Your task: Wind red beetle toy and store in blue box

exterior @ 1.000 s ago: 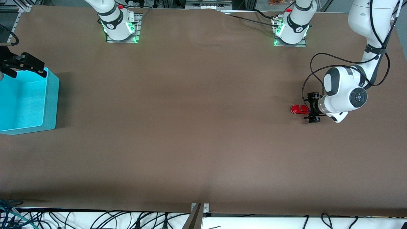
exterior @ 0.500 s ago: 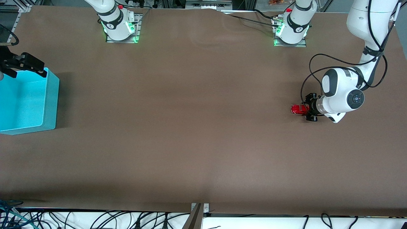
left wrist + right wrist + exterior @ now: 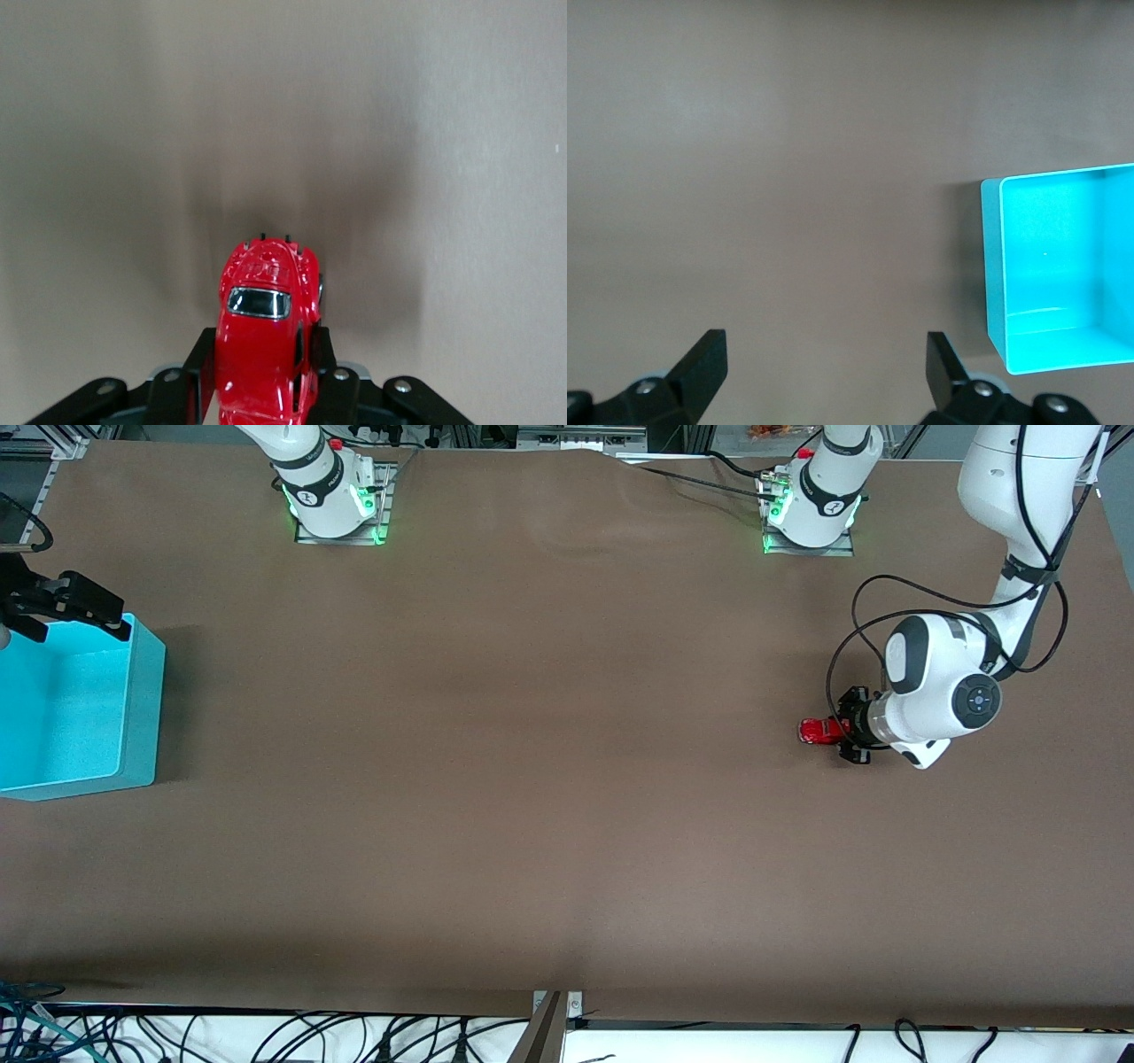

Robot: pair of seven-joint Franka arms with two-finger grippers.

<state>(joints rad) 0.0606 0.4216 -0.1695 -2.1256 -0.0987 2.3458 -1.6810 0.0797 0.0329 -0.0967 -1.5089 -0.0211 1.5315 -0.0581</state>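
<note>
Red beetle toy point(image 3: 819, 731) is seen on the brown table point(image 3: 532, 779) at the left arm's end, well apart from the blue box point(image 3: 133, 708), which sits at the right arm's end. Long axis of the toy is laid along the table's length, in line with the box; the free end is pointed toward the box, the other end is taken into the left gripper point(image 3: 846, 733). In the left wrist view the toy point(image 3: 266, 345) is seen clamped between the black fingers point(image 3: 202, 372), one pad on each flank, wheels down at table level, body level rather than tipped. Left gripper point(image 3: 264, 376) is closed down onto the toy's sides.

Right gripper point(image 3: 75, 607) is held over the box's corner farthest from the front camera, waiting, jaws spread wide, nothing between them. Box interior point(image 3: 1063, 257) is shown in the right wrist view, upright walls, open top.
</note>
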